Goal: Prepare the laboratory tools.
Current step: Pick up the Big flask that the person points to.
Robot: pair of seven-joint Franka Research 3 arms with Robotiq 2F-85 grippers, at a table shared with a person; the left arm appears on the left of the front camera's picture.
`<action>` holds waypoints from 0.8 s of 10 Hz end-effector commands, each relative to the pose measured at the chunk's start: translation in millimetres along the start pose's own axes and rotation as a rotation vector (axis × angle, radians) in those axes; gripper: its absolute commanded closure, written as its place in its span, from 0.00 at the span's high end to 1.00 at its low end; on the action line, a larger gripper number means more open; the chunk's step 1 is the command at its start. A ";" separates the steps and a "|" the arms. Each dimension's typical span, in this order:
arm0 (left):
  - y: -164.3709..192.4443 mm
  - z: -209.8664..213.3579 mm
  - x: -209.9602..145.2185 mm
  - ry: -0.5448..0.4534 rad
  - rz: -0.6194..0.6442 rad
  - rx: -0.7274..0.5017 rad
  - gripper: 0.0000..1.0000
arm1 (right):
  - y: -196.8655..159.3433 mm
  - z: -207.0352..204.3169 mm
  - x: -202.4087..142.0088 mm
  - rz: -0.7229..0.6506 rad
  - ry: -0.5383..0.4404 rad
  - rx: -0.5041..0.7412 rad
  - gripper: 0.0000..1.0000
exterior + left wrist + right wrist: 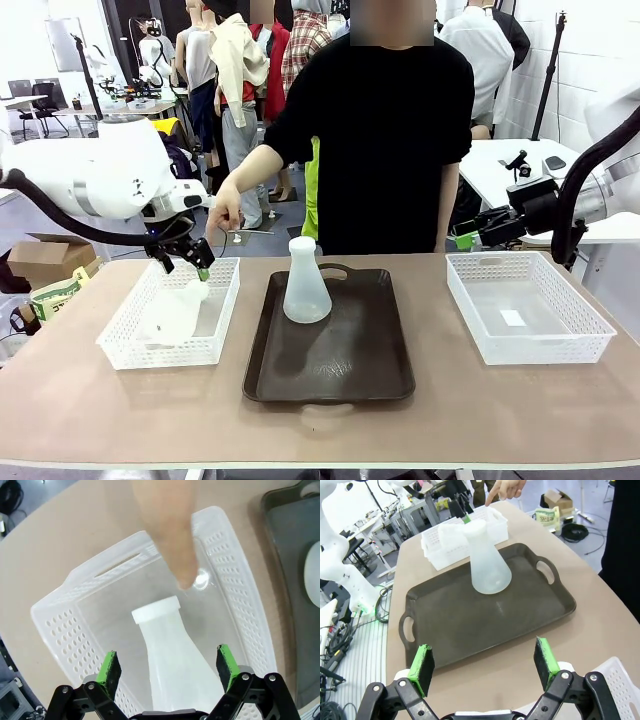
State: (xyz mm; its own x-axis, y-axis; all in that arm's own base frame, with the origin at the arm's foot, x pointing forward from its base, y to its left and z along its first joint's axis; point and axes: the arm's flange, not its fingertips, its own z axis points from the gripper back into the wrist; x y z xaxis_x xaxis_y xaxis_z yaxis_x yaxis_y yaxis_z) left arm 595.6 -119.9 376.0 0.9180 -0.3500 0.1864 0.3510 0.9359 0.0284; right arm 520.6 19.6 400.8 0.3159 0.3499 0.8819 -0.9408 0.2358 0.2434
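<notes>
One translucent whitish flask (305, 285) stands upright on the dark brown tray (330, 375), and the right wrist view has it on the tray's far half (487, 562). A second flask (175, 312) lies tilted in the left white basket (215, 345), neck up. My left gripper (187, 265) hovers just over that neck, jaws open. In the left wrist view the flask (175, 665) runs between the green pads (109, 670) with gaps on both sides. My right gripper (470, 237) is open behind the right basket, and its wrist view (485, 665) has it facing the tray with nothing between its fingers.
A person stands at the far side; one hand (226, 215) points a finger (172, 545) down over the left basket's far end. A white basket (530, 345) holding a small white slip sits on the right. The tray's near half is bare.
</notes>
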 end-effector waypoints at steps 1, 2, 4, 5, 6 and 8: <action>3.6 -14.0 15.5 0.048 0.028 0.019 1.00 | 0.6 0.0 0.0 -0.013 0.013 -0.002 1.00; 4.6 -23.5 17.4 0.076 0.032 0.017 1.00 | 0.6 0.0 0.0 -0.013 0.013 -0.002 1.00; 5.0 -36.1 21.8 0.082 0.035 0.024 1.00 | 0.6 0.0 0.0 -0.013 0.013 -0.002 1.00; 4.6 -39.1 21.7 0.090 0.039 0.018 1.00 | 0.6 0.0 0.0 -0.013 0.013 -0.002 1.00; 5.3 -42.8 22.0 0.093 0.045 0.017 1.00 | 0.6 0.0 0.0 -0.013 0.013 -0.002 1.00; 6.8 -48.1 21.4 0.105 0.045 0.017 1.00 | 0.6 0.0 0.0 -0.013 0.013 -0.002 1.00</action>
State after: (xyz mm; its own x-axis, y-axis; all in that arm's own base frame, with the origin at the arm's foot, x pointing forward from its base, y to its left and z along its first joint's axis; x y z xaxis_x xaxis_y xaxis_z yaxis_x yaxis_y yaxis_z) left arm 620.8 -121.0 332.0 0.9387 -0.3304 0.0980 0.3309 0.9436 0.0110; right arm 520.6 19.6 400.7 0.3160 0.3499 0.8819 -0.9408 0.2358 0.2436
